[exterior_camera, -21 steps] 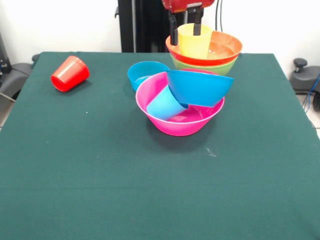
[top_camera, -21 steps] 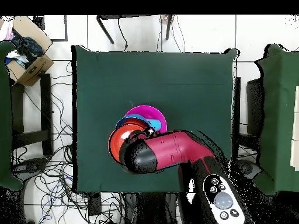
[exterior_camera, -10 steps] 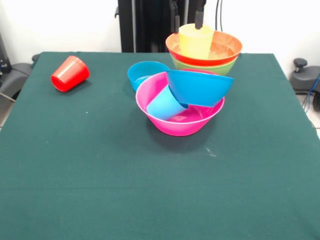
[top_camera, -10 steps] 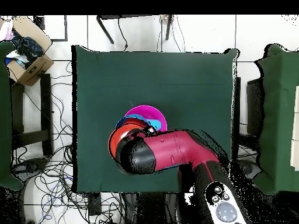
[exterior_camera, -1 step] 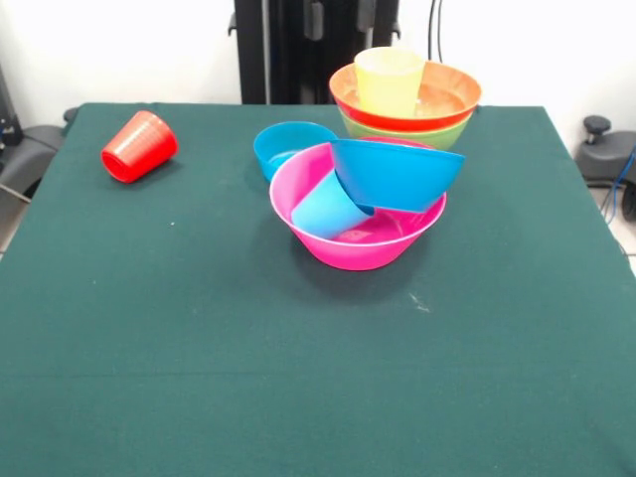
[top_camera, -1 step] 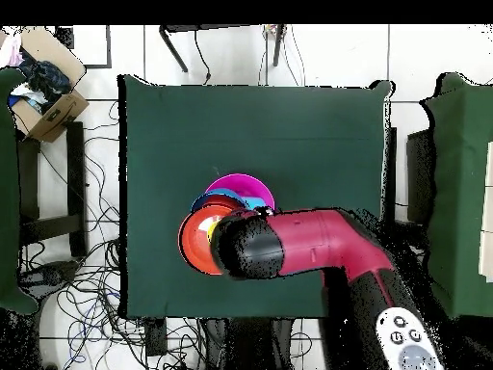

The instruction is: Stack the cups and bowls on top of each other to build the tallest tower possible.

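Slick, light plastic all over the worktop [exterior_camera, -1 step: 199,378], nothing heavy here.

Near to far: the pink bowl [exterior_camera, -1 step: 348,248] at centre frame holds a tipped light blue cup [exterior_camera, -1 step: 328,207] and a tilted blue bowl [exterior_camera, -1 step: 397,174]; I'd pinch a rim, the glossy walls look slippery. Behind sit a small blue bowl [exterior_camera, -1 step: 283,144], a red cup [exterior_camera, -1 step: 139,146] upper left on its side, then the yellow cup [exterior_camera, -1 step: 390,79] in 1 orange-over-green stack [exterior_camera, -1 step: 447,99]. Can't tell what the fingers are doing; the arm [top_camera, -1 step: 308,246] hides them.
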Controlling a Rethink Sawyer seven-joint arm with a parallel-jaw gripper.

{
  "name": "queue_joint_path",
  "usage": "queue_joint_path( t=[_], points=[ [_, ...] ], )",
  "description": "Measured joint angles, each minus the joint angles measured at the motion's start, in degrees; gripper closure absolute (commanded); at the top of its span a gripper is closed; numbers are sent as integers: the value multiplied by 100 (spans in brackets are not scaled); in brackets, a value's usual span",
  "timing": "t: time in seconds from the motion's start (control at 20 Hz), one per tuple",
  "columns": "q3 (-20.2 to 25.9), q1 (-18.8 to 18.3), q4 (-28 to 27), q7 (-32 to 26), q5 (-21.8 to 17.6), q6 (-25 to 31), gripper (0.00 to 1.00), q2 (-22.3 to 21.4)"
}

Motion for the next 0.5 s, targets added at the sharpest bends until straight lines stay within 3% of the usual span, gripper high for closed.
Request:
queue_joint_path(
  t=[0.25, 0.5],
  points=[
    [225, -495, -267, -1, -62, 48, 0, 248],
    [418, -974, -678, -2, -409, 51, 0, 762]
  ],
)
